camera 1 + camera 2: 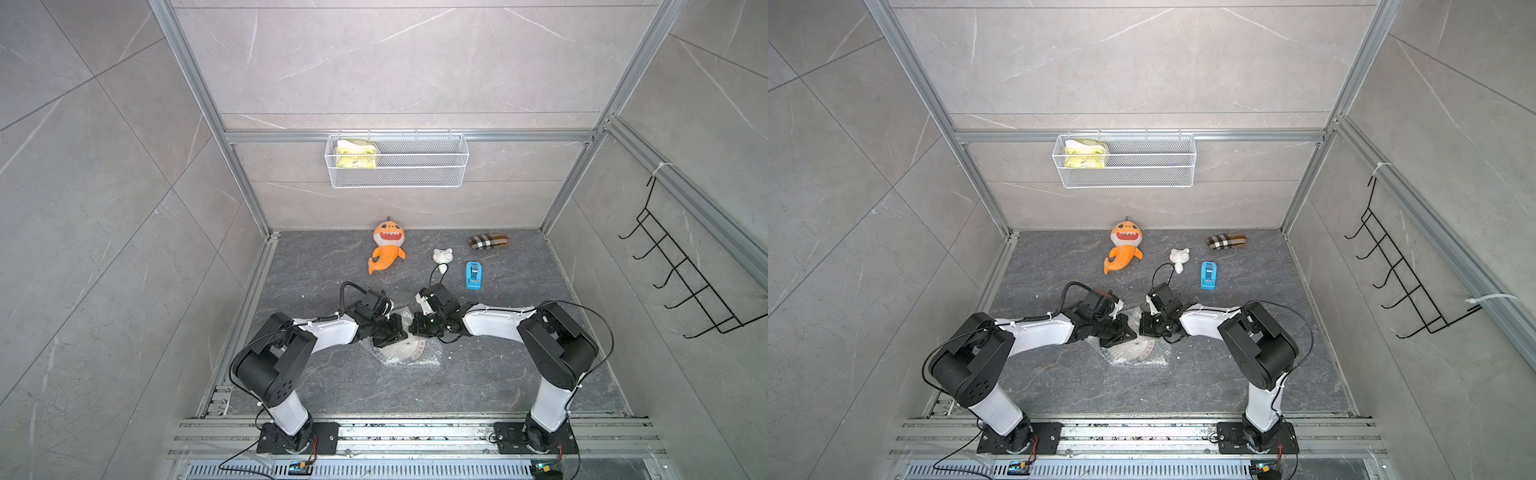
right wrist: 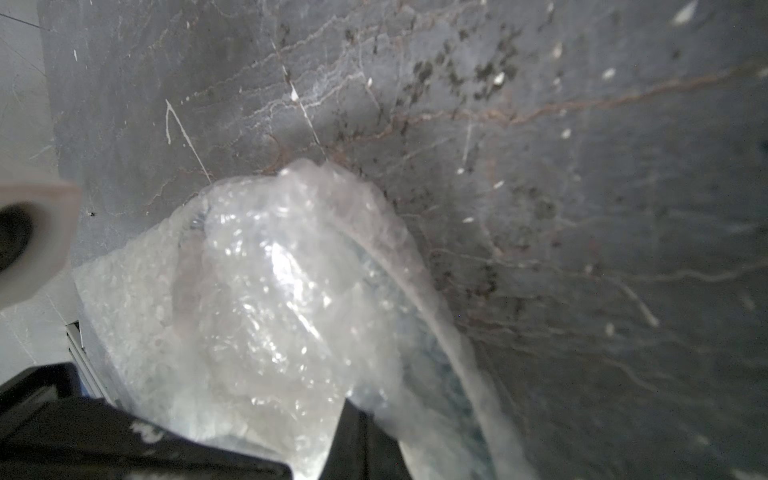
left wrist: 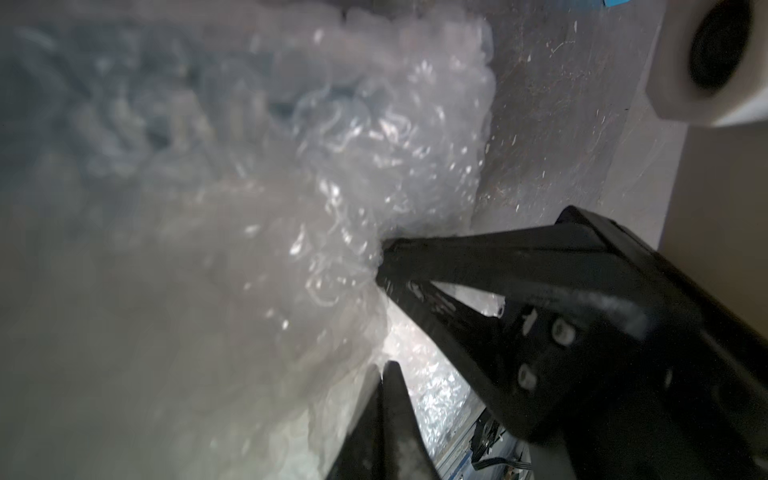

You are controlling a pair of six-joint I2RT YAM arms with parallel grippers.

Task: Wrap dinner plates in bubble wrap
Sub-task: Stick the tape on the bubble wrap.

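Glossy, crinkly clear-plastic bubble wrap (image 2: 257, 291)

The bubble wrap (image 1: 409, 355) lies on the worktop (image 1: 519, 357) over the plate (image 1: 418, 347), with the left gripper (image 1: 395, 334) on its rear left and the right gripper (image 1: 415, 328) on its rear right. Behind the bubble wrap lie the plush shark (image 1: 386, 245), slightly left, and to the right the figurine (image 1: 442, 257), tape dispenser (image 1: 473, 275) and pouch (image 1: 488, 242), the pouch farthest back. The wire basket (image 1: 419, 176) hangs on the wall high behind the bubble wrap
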